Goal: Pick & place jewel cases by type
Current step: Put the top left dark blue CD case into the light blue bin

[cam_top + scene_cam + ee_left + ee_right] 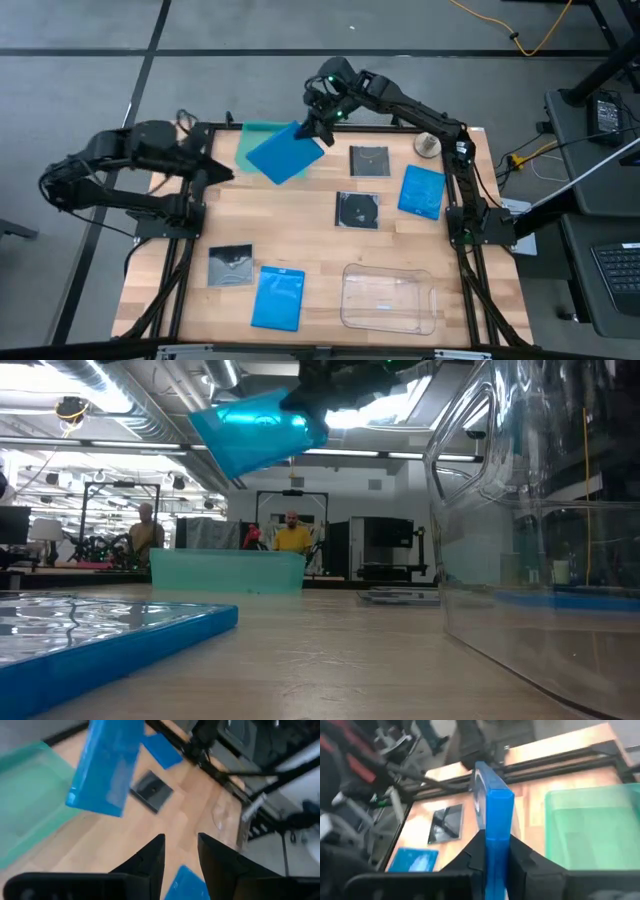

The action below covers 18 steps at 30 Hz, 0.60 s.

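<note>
Holding nothing, the clear tray (390,297) sits at the near edge, beside a blue case (278,297). Mid-table lie three grey cases (357,209) and another blue case (422,190). Farther back, the right gripper (318,128) pinches a third blue case (284,154) above the teal tray (255,146); the left gripper (222,173) waits beside it, fingers slightly apart.

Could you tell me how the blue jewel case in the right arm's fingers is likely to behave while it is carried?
The blue jewel case looks stiff: pinched at one edge by the right gripper, it juts out flat without sagging. It is probably light for its size. Its smooth plastic and edge-only hold above the teal tray suggest it could pivot or slip.
</note>
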Each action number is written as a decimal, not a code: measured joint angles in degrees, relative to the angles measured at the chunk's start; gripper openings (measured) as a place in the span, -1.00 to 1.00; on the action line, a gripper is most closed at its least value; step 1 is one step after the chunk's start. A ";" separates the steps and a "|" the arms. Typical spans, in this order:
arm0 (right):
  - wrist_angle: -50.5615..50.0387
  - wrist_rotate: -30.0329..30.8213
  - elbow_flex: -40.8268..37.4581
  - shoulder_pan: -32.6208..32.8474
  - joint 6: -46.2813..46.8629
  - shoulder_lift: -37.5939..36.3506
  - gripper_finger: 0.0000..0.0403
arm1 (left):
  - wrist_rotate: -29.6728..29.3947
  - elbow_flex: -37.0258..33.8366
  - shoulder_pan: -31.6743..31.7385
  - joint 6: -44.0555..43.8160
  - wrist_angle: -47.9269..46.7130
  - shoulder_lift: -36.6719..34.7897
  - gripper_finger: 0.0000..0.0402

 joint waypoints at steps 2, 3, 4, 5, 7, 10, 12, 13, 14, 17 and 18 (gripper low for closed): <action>0.28 2.23 0.00 -0.74 3.52 -0.10 -0.80 | -1.14 -0.02 -0.05 -0.16 -0.81 -1.67 -0.47; 0.75 3.46 0.00 -1.15 5.15 -0.10 -0.80 | -1.47 -0.02 -0.08 0.03 -1.07 -2.32 -0.48; 1.26 5.03 0.00 -1.64 7.13 -0.10 -0.80 | -2.15 -0.02 -0.08 0.49 -1.19 -2.80 -0.48; 2.14 6.58 0.00 -2.18 9.48 -0.10 -0.80 | -3.00 -0.02 -0.07 1.26 -1.27 -3.30 -0.49; 4.68 7.54 0.03 -3.19 14.09 -0.10 -0.80 | -4.71 -0.02 -0.03 3.22 -1.45 -4.08 -0.49; 9.53 7.60 0.09 -4.42 22.22 -0.12 -0.80 | -6.11 -0.04 -0.05 6.42 -1.46 -4.65 -0.49; 12.85 8.81 0.09 -4.82 27.30 -0.14 -0.80 | -7.06 -0.04 -0.05 8.41 -1.45 -4.76 -0.49; 14.38 9.56 0.09 -5.01 29.39 -0.14 -0.80 | -7.40 -0.04 -0.03 9.31 -1.47 -4.76 -0.49; 15.87 10.14 0.09 -5.25 31.34 -0.14 -0.80 | -7.47 -0.04 -0.03 10.11 -1.47 -4.75 -0.49; 20.46 10.66 0.20 -5.83 37.53 0.46 -0.80 | -7.57 -0.07 -0.03 12.38 -1.47 -4.74 -0.49; 21.43 10.48 0.22 -5.99 39.49 0.88 -0.80 | -7.61 -0.07 -0.03 13.02 -1.48 -4.74 -0.49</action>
